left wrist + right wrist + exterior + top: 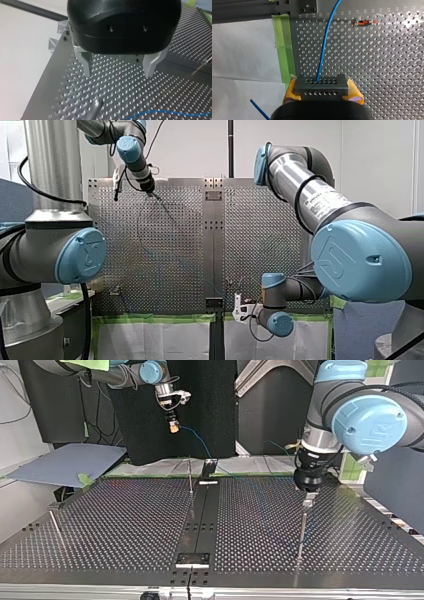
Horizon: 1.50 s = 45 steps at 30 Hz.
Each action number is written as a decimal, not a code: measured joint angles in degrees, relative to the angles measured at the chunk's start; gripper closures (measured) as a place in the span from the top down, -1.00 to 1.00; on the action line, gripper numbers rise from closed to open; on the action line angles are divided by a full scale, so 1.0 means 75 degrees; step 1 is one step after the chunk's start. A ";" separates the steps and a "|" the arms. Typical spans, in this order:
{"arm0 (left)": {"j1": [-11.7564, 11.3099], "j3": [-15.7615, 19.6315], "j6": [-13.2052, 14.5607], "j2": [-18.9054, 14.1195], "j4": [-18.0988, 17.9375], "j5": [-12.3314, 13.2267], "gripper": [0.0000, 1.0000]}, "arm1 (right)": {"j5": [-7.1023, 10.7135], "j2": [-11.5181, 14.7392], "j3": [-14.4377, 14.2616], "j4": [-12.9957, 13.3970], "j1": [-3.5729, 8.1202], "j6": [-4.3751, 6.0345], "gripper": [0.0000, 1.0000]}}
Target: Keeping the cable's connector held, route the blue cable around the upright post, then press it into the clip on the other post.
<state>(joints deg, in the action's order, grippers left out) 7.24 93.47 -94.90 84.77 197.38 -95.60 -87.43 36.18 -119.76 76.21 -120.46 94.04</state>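
In the right wrist view my right gripper (322,93) is shut, its yellow pads (290,90) clamping the grey perforated connector (321,84). The blue cable (325,45) leaves the connector and runs ahead over the plate. In the top view this gripper (173,426) hangs high at the left, behind the table. My left gripper (118,73) stands open and holds nothing; its metal fingers (86,63) hover over the perforated plate. Just ahead of them are a post's top (93,111) and a stretch of cable (170,114). In the top view it (308,496) is right above the upright post (303,527).
A thin post (190,477) stands near the table's middle seam and another post (56,529) at the top view's left edge. A small orange-marked fitting (363,23) sits on the plate ahead of my right gripper. Green tape (284,50) lines the plate's edge.
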 joint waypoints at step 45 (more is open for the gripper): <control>0.1313 -0.1052 0.1349 0.3157 -0.2732 -0.1449 1.00 | 0.0008 0.0000 0.0007 0.0065 -0.0056 -0.0010 -1.00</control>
<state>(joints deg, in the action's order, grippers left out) 17.09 85.58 -84.78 108.45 176.89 -106.47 -87.37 36.18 -119.71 76.70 -120.88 93.96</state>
